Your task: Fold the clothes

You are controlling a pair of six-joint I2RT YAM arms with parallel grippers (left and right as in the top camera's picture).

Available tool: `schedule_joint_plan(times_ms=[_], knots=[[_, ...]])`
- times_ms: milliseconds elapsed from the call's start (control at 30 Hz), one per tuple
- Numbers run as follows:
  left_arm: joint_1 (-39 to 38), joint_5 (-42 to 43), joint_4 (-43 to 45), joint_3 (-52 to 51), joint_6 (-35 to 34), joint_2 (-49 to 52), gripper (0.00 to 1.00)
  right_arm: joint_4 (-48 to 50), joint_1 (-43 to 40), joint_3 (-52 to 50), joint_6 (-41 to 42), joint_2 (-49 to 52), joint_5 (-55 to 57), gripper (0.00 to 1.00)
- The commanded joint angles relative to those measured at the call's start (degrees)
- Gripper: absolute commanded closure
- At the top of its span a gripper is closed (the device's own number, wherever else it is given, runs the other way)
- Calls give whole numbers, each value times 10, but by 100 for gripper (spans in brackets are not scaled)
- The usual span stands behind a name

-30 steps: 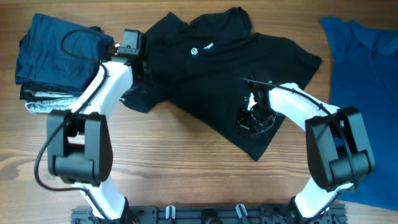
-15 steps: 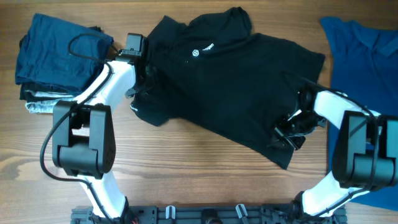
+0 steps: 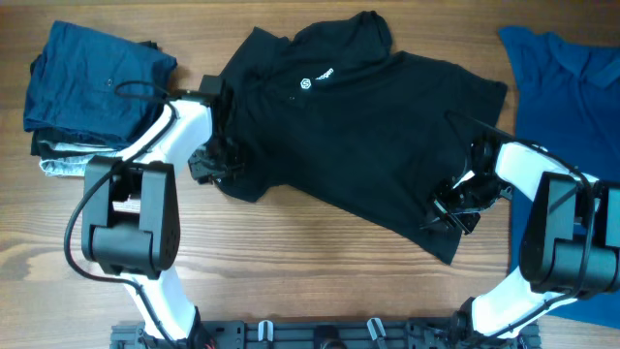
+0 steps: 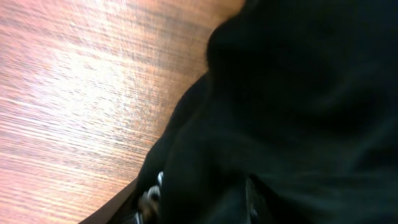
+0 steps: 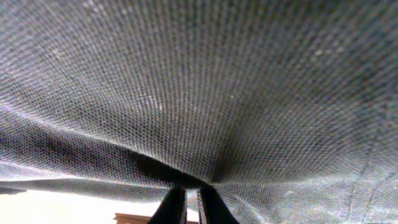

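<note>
**Black Shirt Dragged Out Flat**

The right gripper (image 5: 191,194), pinched tight on the hem of the black shirt (image 3: 368,126), had hauled that corner outward within the past second, undoing a doubled-over flap. The shirt lay spread between it and the left gripper (image 3: 211,163), which had dropped to the sleeve. The left jaws were buried in cloth and about half open, closing. Folding proper looked ready to begin.

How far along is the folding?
Partway: a folded stack sits top left. In hand: the black shirt lies spread, no fold made; right gripper pinches its fabric, left gripper is at its sleeve, half open and closing. Left: fold it, then the blue shirt.
</note>
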Motion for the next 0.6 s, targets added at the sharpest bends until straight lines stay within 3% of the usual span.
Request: schedule_joint_plan(times_ms=[0, 300, 500, 567], knots=[[2, -8, 40, -61, 0, 1, 53, 43, -13, -23, -17, 43, 193, 92], [17, -12, -54, -134, -96, 1, 84, 28, -108, -17, -53, 43, 204, 92], [17, 115, -53, -212, -106, 1, 89, 29, -109, -12, -53, 43, 207, 91], [17, 118, -55, -226, -96, 1, 89, 24, -109, -12, -54, 43, 207, 91]])
